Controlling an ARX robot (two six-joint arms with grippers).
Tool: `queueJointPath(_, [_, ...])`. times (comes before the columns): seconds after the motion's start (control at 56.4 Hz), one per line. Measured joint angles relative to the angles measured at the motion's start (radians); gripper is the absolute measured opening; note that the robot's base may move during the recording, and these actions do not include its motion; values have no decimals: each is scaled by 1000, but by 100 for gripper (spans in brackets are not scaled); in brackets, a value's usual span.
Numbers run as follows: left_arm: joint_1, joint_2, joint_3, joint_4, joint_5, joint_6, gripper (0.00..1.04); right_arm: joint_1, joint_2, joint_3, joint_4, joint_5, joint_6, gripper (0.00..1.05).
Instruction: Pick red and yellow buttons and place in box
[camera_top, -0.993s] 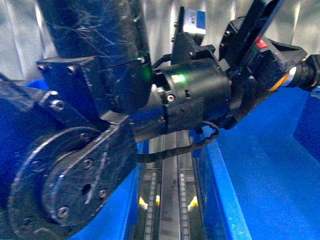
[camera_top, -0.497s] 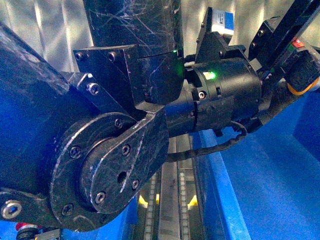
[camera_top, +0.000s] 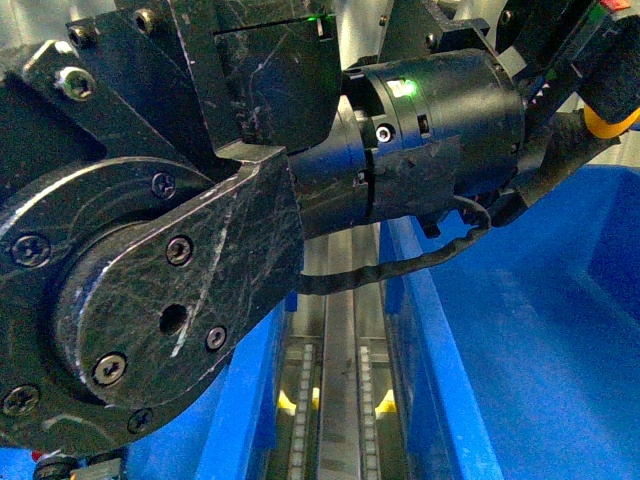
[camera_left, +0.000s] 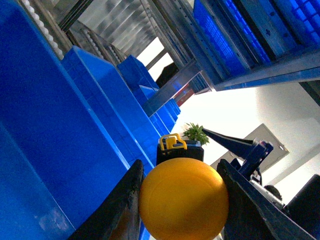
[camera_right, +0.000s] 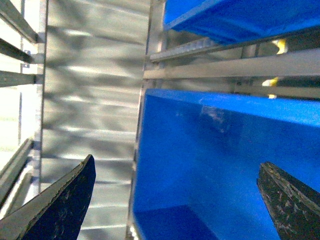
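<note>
The yellow button fills the gap between the two black fingers of my left gripper, which is shut on its round domed cap. Its body shows beyond the cap. In the front view my left arm reaches across to the upper right, where a yellow edge shows at its end, above the blue box. My right gripper is open with nothing between its fingers, facing a blue box wall. A bit of a red button shows at the bottom left of the front view.
Black arm joints block most of the front view. A metal roller rail runs between two blue bins. Stacked blue bins and metal shelving show in the left wrist view. Corrugated metal lies beside the right-hand box.
In the front view the left arm's joints have come closer and higher, and its wrist has swung further up and to the right.
</note>
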Motion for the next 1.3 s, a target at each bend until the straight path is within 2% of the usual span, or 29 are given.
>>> queueJointPath(0.053, [0,-2,-4,3,0,0,35,37,16,21,4,21,29,98])
queueJointPath(0.142, [-4,-12,-8,7,1,0,35,150,56,74,6,87,88,98])
queueJointPath(0.337, [-2,-48,-14,0,12,10,35,362,120,93,45,195,121,98])
queueJointPath(0.514, [-1,-53,-22,-7,16,12,35,475,188,96,109,234,109,98])
queueJointPath(0.816, [-3,-50,-22,-11,12,13,35,552,257,137,151,269,89,98])
queueJointPath(1.295, [-15,-31,-22,-32,15,26,35,538,268,172,146,266,74,98])
